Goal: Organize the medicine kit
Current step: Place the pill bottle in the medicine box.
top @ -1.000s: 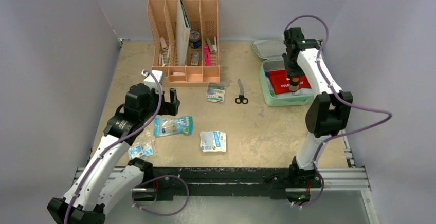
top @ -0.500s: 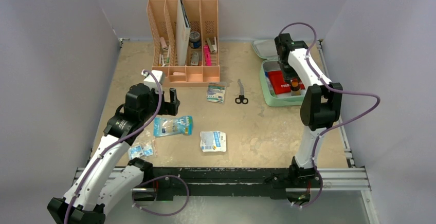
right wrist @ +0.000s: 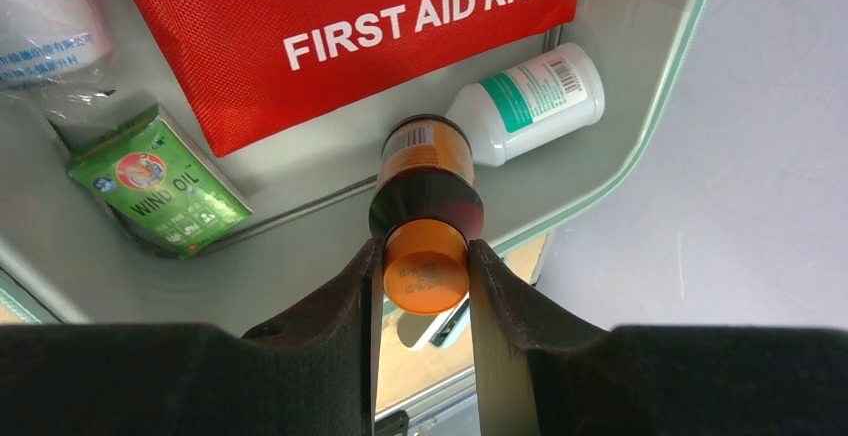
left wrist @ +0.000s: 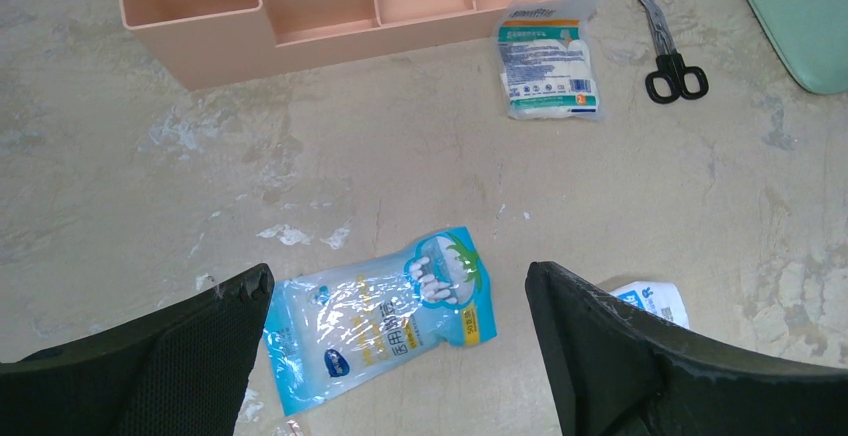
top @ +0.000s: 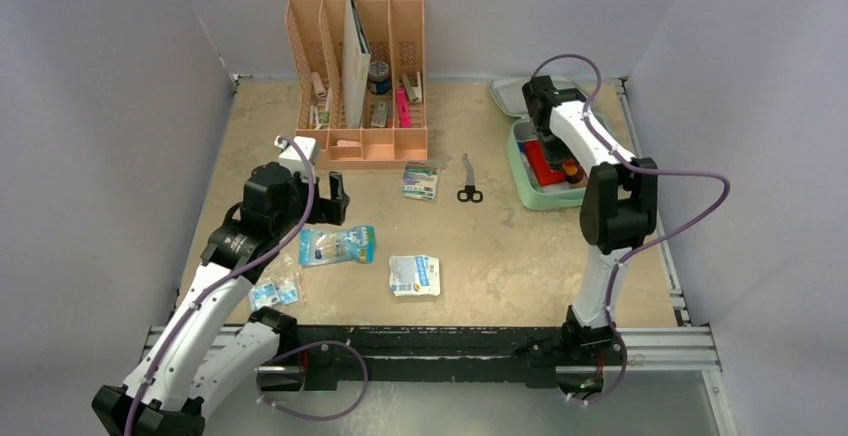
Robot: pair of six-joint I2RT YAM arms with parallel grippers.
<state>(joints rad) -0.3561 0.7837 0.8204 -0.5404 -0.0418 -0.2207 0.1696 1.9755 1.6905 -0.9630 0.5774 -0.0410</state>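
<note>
The medicine kit (top: 517, 174), a mint-green case, lies open at the back right with its lid (top: 512, 93) flat behind it. My right gripper (top: 566, 162) (right wrist: 425, 256) is shut on the orange cap of a dark brown bottle (right wrist: 425, 188), held over the case's grey lining (right wrist: 300, 256) near its rim (right wrist: 640, 146). Inside lie a red first aid pouch (right wrist: 340, 26), a white bottle (right wrist: 530, 96), a green Wind Oil box (right wrist: 160, 181) and a wrapped white roll (right wrist: 45, 36). My left gripper (top: 335, 199) (left wrist: 400, 286) hangs open above a blue swab packet (left wrist: 385, 331) (top: 338, 245).
A peach organizer (top: 358, 76) (left wrist: 330, 6) stands at the back. In front of it lie a gauze packet (top: 421, 181) (left wrist: 550, 61) and scissors (top: 469, 180) (left wrist: 665, 41). A white-blue packet (top: 414, 276) and a small clear packet (top: 274, 293) lie nearer the left arm.
The right wrist has turned and come down over the case, tilting the held bottle, which stays in the case's front right corner. The left arm has not moved.
</note>
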